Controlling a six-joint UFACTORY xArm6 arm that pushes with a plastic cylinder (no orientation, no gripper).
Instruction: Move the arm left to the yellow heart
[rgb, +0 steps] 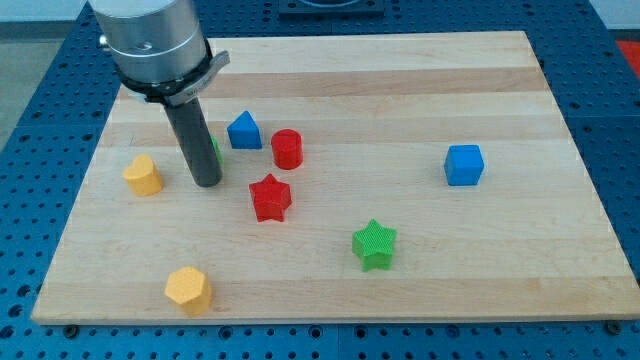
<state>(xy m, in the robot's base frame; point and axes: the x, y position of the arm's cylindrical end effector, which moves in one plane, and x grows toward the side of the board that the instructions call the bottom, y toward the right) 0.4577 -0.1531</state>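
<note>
Yellow heart (143, 175) sits near the counter (420, 90)'s left edge, just left of my tip (206, 182), which has no jaws; slide left gently, stopping short of contact.

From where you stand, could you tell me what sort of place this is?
Probably a robotics lab bench: a wooden board lies on a blue perforated table, small coloured blocks such as the yellow heart are scattered on it, and my tip sits just right of that heart.
</note>
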